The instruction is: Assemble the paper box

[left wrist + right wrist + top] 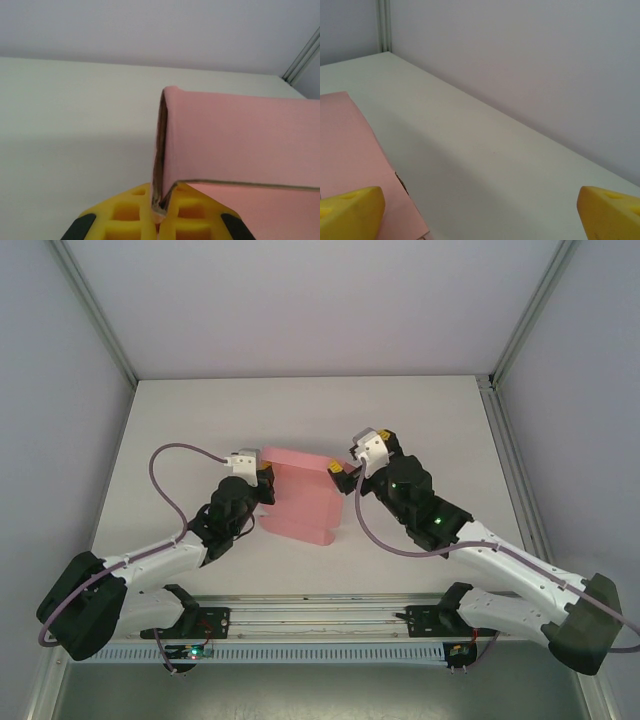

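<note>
Paper box [303, 495] is thin pink card, part folded, held up above the white table [200, 420] with bare surface on every side of it. In the left wrist view one panel rises from a crease while another runs out flat, so it reads as a half-formed shell, not yet a closed box. I judge it very light and springy: stiff only along its creases, ready to bow or dent across an open panel, and likely to slide if pushed without a hold. Its matt surface should give the pads fair grip. The left gripper [160, 210] has its jaws clamped tight on the box's left folded edge, pinching the doubled card right at the crease, which looks the soundest place to hold. The right gripper [342, 462] stands just beside the box's far right corner with its jaws spread wide and nothing between them. A gentle pinch near a crease or corner on that side seems best; squeezing mid-panel risks a permanent kink.
</note>
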Controlling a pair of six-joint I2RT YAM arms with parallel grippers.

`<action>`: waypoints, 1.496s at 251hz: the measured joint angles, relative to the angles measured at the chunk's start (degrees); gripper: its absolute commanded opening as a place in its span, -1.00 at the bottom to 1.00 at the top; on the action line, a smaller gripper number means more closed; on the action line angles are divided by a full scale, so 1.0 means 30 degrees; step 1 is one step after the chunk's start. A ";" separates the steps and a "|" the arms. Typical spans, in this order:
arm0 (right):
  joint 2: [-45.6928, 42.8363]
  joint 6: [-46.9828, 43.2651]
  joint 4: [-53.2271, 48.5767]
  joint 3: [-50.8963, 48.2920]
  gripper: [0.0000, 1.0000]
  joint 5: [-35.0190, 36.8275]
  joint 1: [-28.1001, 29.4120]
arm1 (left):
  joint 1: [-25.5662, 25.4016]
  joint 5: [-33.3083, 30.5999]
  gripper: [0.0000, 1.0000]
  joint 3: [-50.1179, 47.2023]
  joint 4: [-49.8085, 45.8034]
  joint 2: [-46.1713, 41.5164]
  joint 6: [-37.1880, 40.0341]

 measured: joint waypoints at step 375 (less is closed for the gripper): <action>0.0510 0.1872 -0.5275 -0.0488 -0.17 -2.2505 -0.9231 | 0.1166 1.0579 -1.00 0.2499 0.2798 0.5231 0.1683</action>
